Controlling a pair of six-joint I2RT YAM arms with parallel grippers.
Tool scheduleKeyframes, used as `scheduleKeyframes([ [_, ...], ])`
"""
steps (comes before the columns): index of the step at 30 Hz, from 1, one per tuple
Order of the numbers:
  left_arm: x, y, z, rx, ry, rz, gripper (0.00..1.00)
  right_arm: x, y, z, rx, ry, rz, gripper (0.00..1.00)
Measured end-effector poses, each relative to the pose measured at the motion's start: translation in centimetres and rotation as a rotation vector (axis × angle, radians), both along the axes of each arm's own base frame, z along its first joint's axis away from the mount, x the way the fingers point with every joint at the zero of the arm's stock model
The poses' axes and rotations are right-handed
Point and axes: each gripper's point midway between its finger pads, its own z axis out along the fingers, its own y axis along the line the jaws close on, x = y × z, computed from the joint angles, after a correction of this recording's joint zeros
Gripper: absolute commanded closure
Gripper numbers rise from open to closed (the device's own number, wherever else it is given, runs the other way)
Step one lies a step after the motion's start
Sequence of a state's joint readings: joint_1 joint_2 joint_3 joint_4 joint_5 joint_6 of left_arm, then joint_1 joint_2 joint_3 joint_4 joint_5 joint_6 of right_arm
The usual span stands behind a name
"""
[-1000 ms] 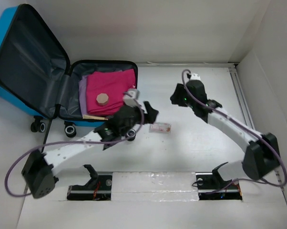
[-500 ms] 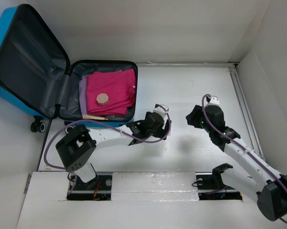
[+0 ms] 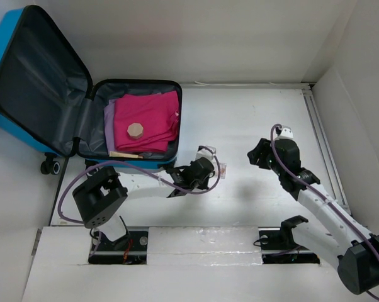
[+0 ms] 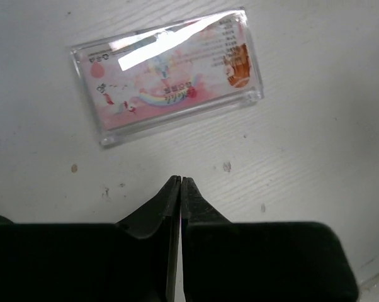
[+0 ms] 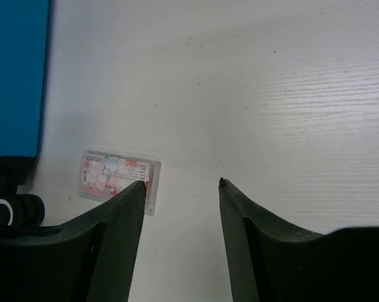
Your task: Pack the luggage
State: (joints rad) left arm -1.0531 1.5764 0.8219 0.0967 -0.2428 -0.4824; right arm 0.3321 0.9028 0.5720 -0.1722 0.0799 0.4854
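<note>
Left of the card case point(image 4: 167, 75), the luggage point(image 3: 38, 82) lies open.
I judge my left gripper point(image 4: 180, 182), clenched empty beside the card case, could shove it, not grasp; right gripper point(image 5: 180, 182) hangs released.

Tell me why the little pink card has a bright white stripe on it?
Left wrist view: the stripe is glare, light bouncing off the card's clear plastic case, and it washes out the printing underneath. Right wrist view: no glare there, and the same case looks dimmer and smaller. Top external view: the case is too tiny to show any shine.
</note>
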Motion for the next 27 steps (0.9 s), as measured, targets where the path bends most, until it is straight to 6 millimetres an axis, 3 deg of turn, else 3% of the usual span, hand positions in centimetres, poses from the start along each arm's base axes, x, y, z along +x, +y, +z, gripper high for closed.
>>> scheduleKeyframes([
  [4,1.3,1.0,-0.1,-0.004,-0.021,0.126,1.0,-0.2,0.4,-0.1,0.011,0.003,0.021,0.44],
  [9,4.3,2.7,-2.4,0.091,-0.041,0.272,1.0,-0.9,0.8,-1.6,0.02,0.029,0.05,0.44],
  [16,7.8,1.0,-2.8,0.106,-0.088,0.342,0.99,-1.2,0.9,-2.1,0.024,0.041,0.063,0.44],
  [23,11.3,-0.3,-2.2,0.056,-0.078,0.366,0.74,-1.3,1.1,-2.1,0.025,0.041,0.068,0.44],
  [25,11.6,-0.6,-1.8,0.039,-0.079,0.363,0.61,-1.3,1.1,-2.1,0.026,0.041,0.068,0.43],
  [27,11.5,-0.8,-1.4,0.028,-0.078,0.35,0.57,-1.3,1.1,-2.0,0.026,0.04,0.069,0.43],
])
